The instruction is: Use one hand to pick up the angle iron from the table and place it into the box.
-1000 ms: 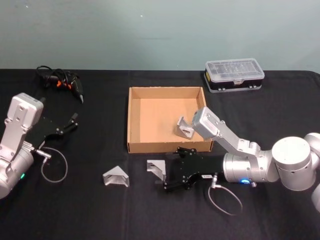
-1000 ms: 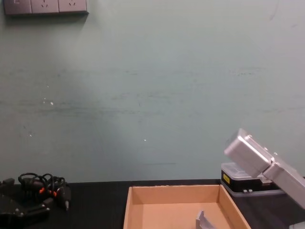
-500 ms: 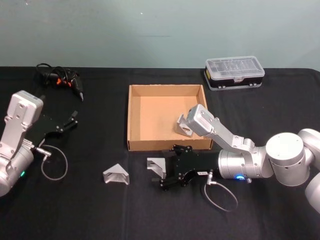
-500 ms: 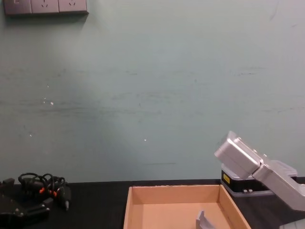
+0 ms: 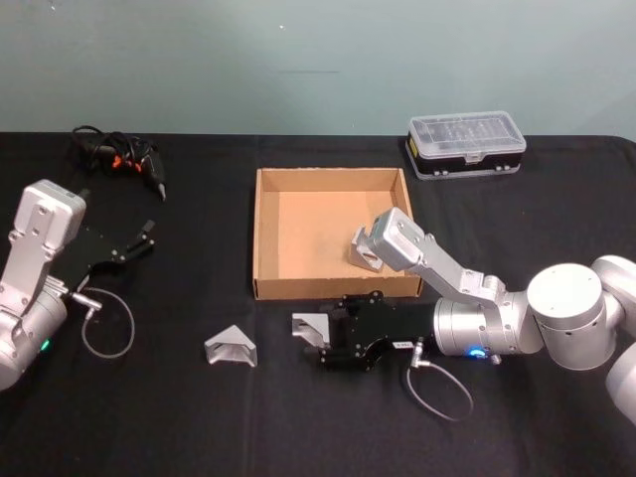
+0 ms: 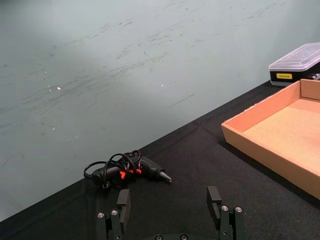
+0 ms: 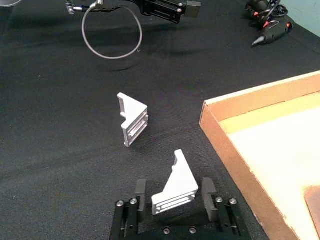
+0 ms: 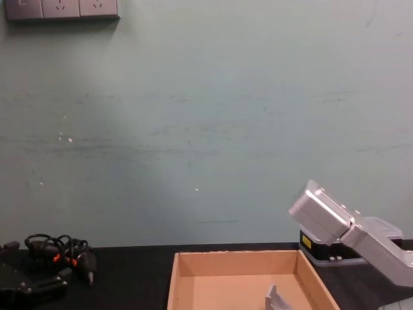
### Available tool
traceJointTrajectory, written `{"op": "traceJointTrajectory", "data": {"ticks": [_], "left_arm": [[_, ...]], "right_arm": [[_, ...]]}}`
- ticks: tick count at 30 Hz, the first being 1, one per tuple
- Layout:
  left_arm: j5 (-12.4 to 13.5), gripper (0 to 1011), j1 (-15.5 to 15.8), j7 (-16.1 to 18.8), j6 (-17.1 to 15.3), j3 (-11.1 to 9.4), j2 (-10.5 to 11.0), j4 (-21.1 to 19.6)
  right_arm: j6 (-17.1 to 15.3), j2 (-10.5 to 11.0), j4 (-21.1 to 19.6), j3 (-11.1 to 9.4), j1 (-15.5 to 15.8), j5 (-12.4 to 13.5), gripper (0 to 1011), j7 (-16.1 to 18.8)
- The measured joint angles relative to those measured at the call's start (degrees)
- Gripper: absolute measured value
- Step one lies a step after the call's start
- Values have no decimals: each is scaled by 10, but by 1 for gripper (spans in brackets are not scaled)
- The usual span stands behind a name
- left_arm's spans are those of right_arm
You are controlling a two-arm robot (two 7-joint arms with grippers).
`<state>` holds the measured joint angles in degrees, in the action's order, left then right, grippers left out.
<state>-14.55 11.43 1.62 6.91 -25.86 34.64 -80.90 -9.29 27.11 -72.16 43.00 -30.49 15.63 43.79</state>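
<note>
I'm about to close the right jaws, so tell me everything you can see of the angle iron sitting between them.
The angle iron is a small silver-grey metal bracket: a triangular gusset rising from a flat, slotted face. It stands on the black table, just outside the cardboard box, between the open jaws of the right gripper. Narrow gaps appear on both sides, so only the table seems to touch it.
</note>
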Motion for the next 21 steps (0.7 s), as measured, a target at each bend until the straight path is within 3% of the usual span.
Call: {"op": "traceJointTrajectory", "data": {"ticks": [7,15,21], "left_arm": [[0,1000,0,0,0,0,0,0],[0,1000,0,0,0,0,0,0],[0,1000,0,0,0,0,0,0]], "right_arm": [[0,1,-3,-2,3,-1,518,-3],[1,1,-5,-4,6,-1,504,-4],[2,9,-29,-17,16,6,504,-16]]}}
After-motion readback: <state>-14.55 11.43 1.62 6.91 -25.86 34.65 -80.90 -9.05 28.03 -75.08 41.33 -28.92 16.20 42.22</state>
